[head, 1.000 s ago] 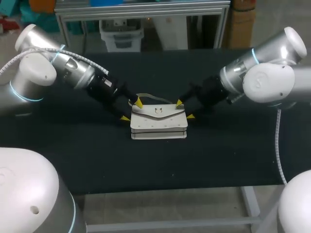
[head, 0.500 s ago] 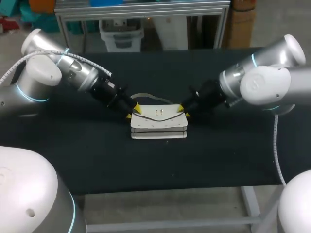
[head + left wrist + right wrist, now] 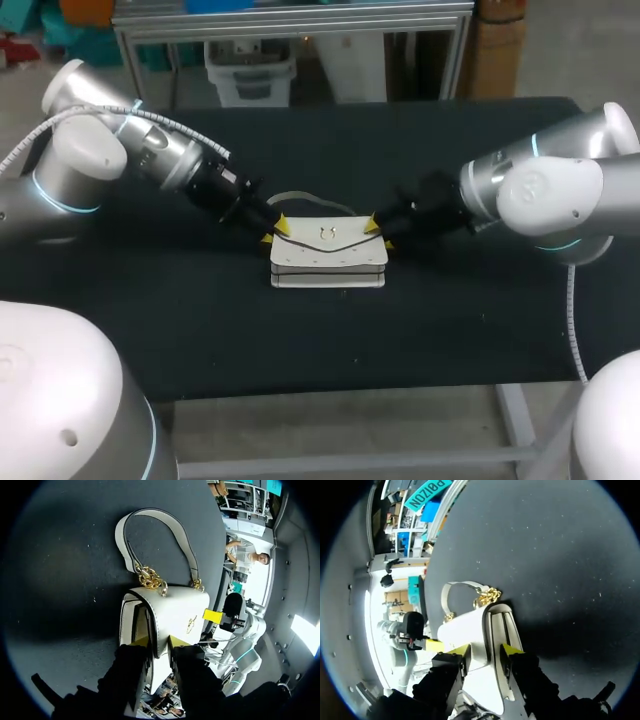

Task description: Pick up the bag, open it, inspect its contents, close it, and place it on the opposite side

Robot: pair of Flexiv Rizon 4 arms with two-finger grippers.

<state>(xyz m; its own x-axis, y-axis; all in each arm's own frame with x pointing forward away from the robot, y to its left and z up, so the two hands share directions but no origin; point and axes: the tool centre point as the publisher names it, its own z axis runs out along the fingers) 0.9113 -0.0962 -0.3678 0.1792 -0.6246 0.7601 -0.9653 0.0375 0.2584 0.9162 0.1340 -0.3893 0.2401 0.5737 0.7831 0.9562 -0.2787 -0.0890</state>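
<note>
Found the white bag (image 3: 327, 255) lying flat at the centre of the frame in the head view, on the black table (image 3: 300, 340), with the flap down and a small gold clasp (image 3: 325, 233) on top. Had 2 arms in shot, 1 from each side. Caught the left gripper (image 3: 274, 231) at the bag's upper left corner, with 2 yellow tips pinched onto that end. Caught the right gripper (image 3: 379, 232) at the upper right corner, clamped on the opposite end in the same way. Spotted the strap (image 3: 300, 196) arching off the bag's far edge toward the top of the frame, resting on the table. Switched to the left wrist view and made out the bag (image 3: 175, 610) straight ahead of the left gripper (image 3: 160, 641), with its near end held between the 2 fingers and a tip against each side. Picked out a gold chain (image 3: 150, 577) at the bag's far corner and the strap (image 3: 150, 517) looped on the table beyond it. Got the mirror picture from the right wrist view: the bag (image 3: 470, 627) gripped at its near end by the right gripper (image 3: 485, 650), with the chain (image 3: 487, 597) and strap (image 3: 462, 585) just ahead.
</note>
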